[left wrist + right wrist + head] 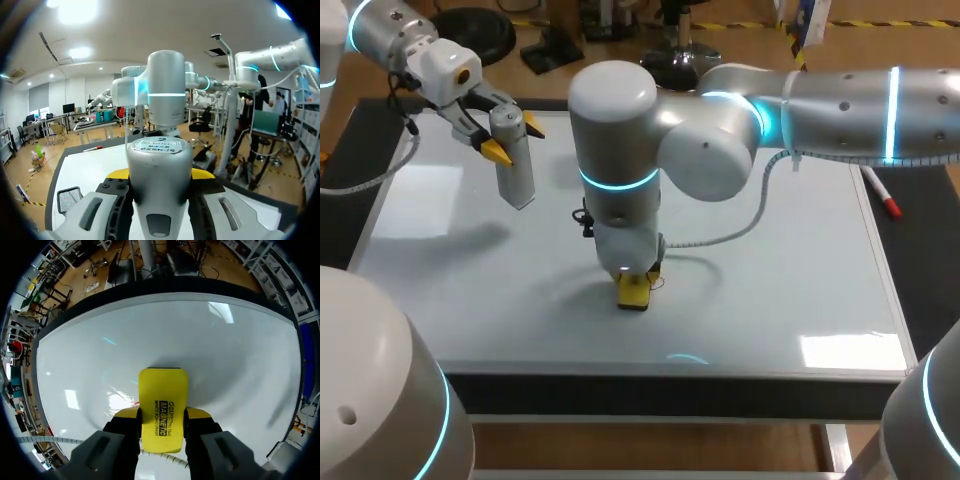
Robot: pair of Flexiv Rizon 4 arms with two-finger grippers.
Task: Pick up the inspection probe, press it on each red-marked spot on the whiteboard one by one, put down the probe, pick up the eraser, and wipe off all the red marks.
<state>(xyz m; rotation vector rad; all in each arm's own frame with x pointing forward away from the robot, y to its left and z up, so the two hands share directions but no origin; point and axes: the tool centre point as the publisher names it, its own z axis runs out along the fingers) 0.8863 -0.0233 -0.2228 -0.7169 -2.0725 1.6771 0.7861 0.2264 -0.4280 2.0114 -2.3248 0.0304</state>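
My left arm and right arm are silver-white with glowing cyan rings; left end effector and right end effector are yellow-tipped.

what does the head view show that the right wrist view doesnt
Head view only: the left gripper holding the grey probe above the whiteboard, and a red-tipped marker off its right edge. Right wrist view only: the right gripper clamped on both sides of the eraser. Both: the yellow eraser and the whiteboard.

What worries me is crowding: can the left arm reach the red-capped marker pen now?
Probably not: the left gripper holds the grey cylindrical probe, and the right arm stands before the pen.
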